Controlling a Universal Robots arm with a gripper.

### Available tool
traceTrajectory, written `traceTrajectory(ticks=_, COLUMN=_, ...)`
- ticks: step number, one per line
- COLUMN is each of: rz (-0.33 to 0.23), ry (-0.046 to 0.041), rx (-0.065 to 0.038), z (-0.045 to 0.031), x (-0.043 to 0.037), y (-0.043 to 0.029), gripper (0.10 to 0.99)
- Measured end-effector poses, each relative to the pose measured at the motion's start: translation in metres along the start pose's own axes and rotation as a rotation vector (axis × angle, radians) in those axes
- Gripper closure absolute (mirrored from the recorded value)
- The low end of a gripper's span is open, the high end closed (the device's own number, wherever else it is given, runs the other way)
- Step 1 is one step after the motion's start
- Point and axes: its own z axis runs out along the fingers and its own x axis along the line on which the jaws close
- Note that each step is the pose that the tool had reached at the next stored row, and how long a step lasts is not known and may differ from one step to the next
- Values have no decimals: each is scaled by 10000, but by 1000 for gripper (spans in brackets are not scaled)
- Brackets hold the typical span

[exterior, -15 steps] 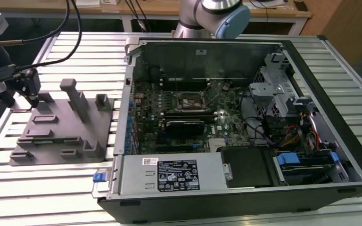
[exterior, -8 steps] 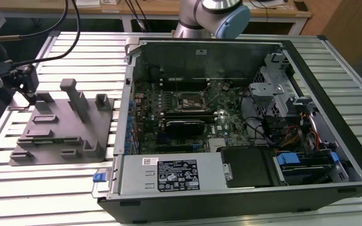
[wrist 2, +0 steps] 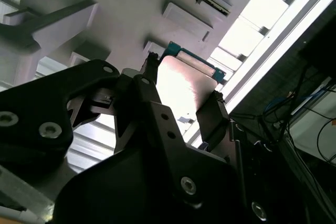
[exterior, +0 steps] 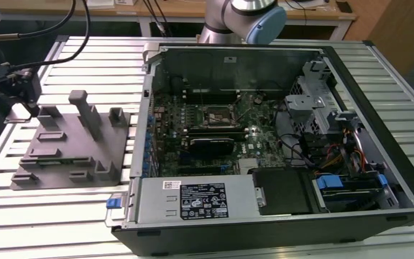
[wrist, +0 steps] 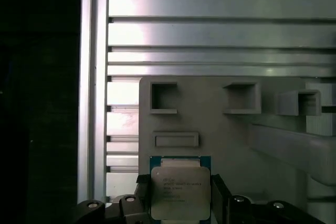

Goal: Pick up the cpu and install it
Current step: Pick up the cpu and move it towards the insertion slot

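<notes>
The cpu, a flat square chip with a silvery top and a teal rim, sits between my gripper's two dark fingers, which press on its opposite edges. In the second wrist view the cpu is likewise clamped at the tips of the gripper, with the grey plastic fixture behind it. In the exterior view the gripper hangs at the far left, by the left end of the grey fixture. The dark square socket lies on the motherboard inside the open computer case.
The open computer case stands to the exterior view's right of the fixture, with cables, a drive cage and a power supply around the motherboard. The fixture's upright posts rise beside the gripper. Everything rests on a slatted metal table.
</notes>
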Motion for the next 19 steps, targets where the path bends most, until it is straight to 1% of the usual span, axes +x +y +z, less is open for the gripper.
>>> traceTrajectory(ticks=19, rz=-1, ry=-13, rx=-8, z=-231, x=-1, y=10, gripper=545)
